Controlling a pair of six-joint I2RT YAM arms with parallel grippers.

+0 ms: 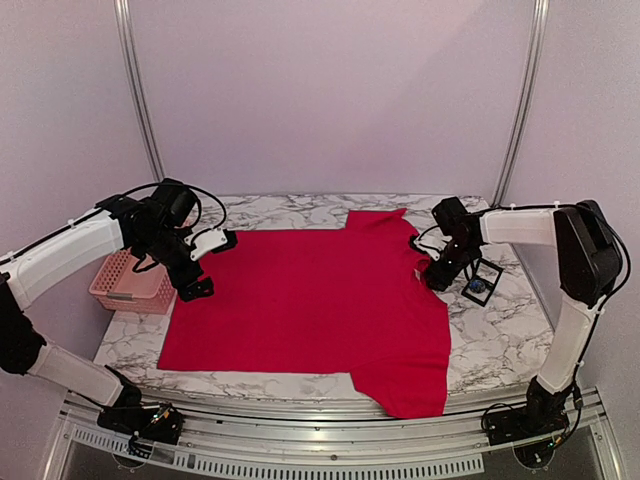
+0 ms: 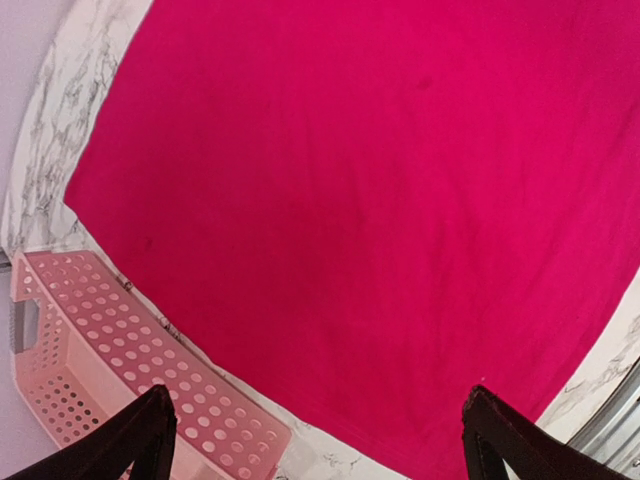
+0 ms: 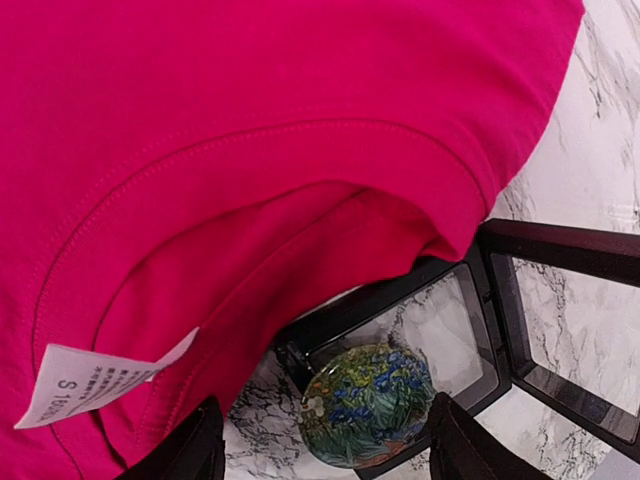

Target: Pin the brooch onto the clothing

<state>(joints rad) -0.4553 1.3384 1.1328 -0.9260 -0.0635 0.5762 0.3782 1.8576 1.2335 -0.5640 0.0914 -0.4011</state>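
1. Step in hand (my read): pick up the brooch (image 3: 365,405); it's not on the shirt yet. Round domed piece w/ blue-green painted face. It lies on the near corner of an open black box (image 3: 560,245) on the marble table (image 1: 500,340), just beside the collar.
2. Right gripper (image 1: 438,277): fingers (image 3: 190,450) spread apart, nothing held. It hangs over the brooch, which shows between them in the wrist view.
3. Left gripper (image 1: 212,266): jaws at full spread, empty, hovering above the shirt's left edge near the pink basket (image 2: 100,330).
4. Red T-shirt (image 1: 310,300) lies flat across the table, collar toward the right arm, white neck label (image 3: 90,385) showing. Collar fabric overlaps the box's far edge.
5. Doing it well:
   - Come down centred on the dome, grip by the rim rather than the slick top, close slowly. A glossy round part will prob slip out if pinched off-centre.
   - Keep fingertips clear of the box frame and collar fold so neither gets dragged along.
6. Left arm should prob press the fabric flat nr the pin spot so the cloth doesn't bunch.
7. Hidden / unclear:
   - Brooch back isn't visible, so pin/clasp type and whether it's open are unknown.
   - Fingertip height above the brooch isn't readable from any view.
   - Top view gives the brooch only as a small blur.
   - Box's second half is cut off at the edge of the right wrist view.
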